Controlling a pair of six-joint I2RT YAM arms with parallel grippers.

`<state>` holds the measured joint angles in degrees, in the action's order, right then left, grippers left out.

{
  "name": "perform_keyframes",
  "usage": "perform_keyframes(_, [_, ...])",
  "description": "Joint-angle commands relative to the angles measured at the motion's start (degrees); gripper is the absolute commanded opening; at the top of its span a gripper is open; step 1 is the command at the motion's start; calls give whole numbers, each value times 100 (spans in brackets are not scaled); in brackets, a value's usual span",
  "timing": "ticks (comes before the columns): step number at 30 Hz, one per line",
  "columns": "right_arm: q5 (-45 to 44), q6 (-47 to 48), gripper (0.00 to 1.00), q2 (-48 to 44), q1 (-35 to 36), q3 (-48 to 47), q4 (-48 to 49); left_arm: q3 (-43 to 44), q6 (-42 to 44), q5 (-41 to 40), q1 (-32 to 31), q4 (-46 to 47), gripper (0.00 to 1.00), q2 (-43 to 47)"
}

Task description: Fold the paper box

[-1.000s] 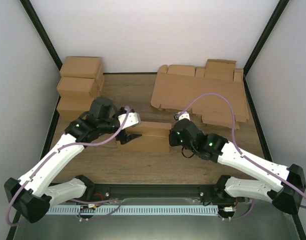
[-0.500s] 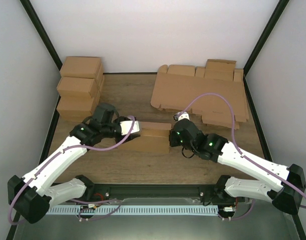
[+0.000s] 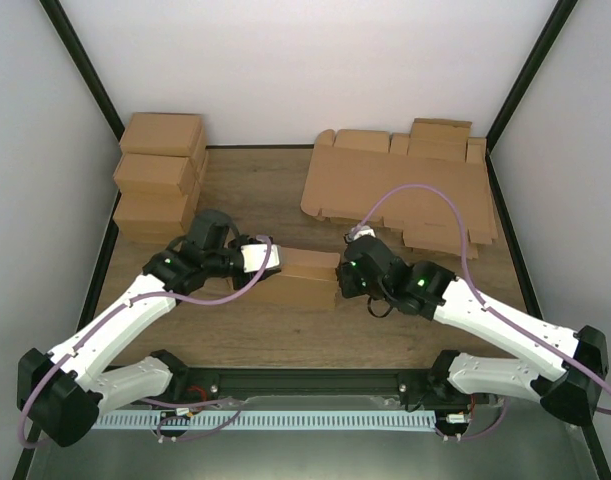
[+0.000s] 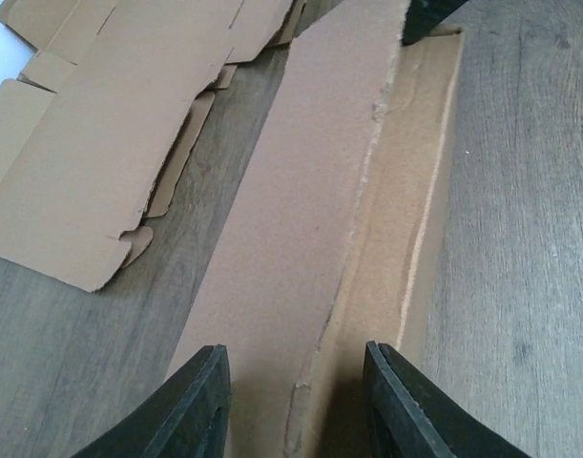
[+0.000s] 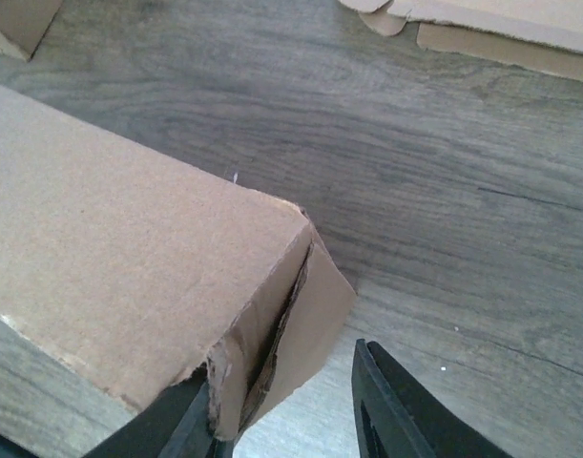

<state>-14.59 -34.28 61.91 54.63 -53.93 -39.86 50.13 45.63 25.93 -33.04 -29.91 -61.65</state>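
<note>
wooden table (image 3: 285, 335): right claw (image 5: 281, 382) released, left claw (image 4: 296, 358) grip unclear; unheld, the end flap (image 5: 315, 310) of the paper box (image 3: 300, 278) may spring open.

A: What lies on the desk (image 3: 275, 335) at the far right?
B: A pile of flat cardboard sheets (image 3: 405, 185). They are brown, with flaps and tabs at the edges, and they do not lie exactly one over the other.
A: And at the far left?
B: Closed brown boxes (image 3: 160, 172), set close together at the left edge.
A: How is the desk itself?
B: It is wood, with the grain visible. White walls (image 3: 305, 60) stand around it, and black posts (image 3: 82, 72) rise slanting at both far corners.
</note>
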Motion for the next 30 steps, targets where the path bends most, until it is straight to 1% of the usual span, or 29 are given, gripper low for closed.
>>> perform_keyframes(1, [306, 217, 36, -145, 74, -404, -611, -175, 148, 7, -9, -60, 39, -64])
perform_keyframes(8, [1069, 473, 37, -203, -206, -807, -646, -203, 132, -1, -9, -38, 37, -119])
perform_keyframes(11, [1364, 596, 40, -276, -307, -886, -635, -214, 125, -1, -10, -40, 37, -119])
perform_keyframes(18, [2167, 826, 52, -425, -329, -607, -508, -259, 45, 84, -34, 5, 37, -103])
perform_keyframes(23, [2461, 776, 69, -576, -329, -472, -503, -329, -54, 114, -116, 69, 37, -128])
perform_keyframes(26, [2493, 772, 74, -706, -339, -551, -573, -377, -90, 90, -169, 103, 37, -122])
perform_keyframes(30, [2567, 815, 76, -733, -402, -795, -726, -412, -128, 46, -218, 133, 37, -127])
